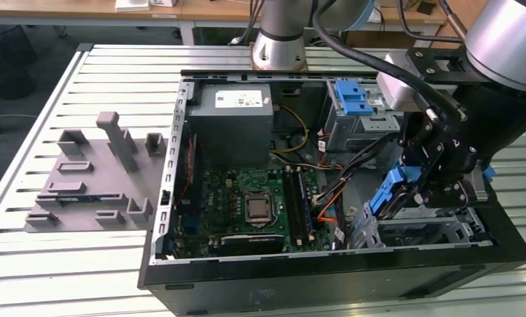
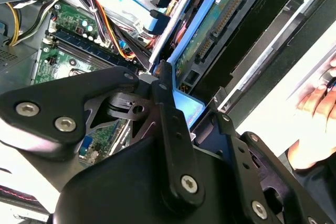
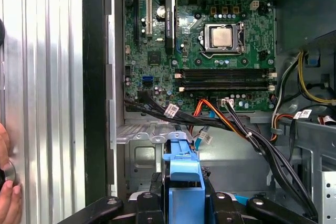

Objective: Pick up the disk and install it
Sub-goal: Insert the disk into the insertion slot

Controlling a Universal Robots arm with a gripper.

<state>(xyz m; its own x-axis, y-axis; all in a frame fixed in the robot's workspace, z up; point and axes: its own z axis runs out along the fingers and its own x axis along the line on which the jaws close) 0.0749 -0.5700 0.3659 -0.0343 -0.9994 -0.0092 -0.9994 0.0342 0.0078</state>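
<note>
— Where's the disk (image 1: 389, 193) now?
— Lower right of the exterior view, inside the computer case (image 1: 334, 281). My pincer (image 1: 424, 190) is clamped on its blue frame.
— How does it lie?
— On edge, with the long side running steeply down and a little tilted. The metal cage (image 1: 431, 228) sits directly below it. I can't tell whether they touch.
</note>
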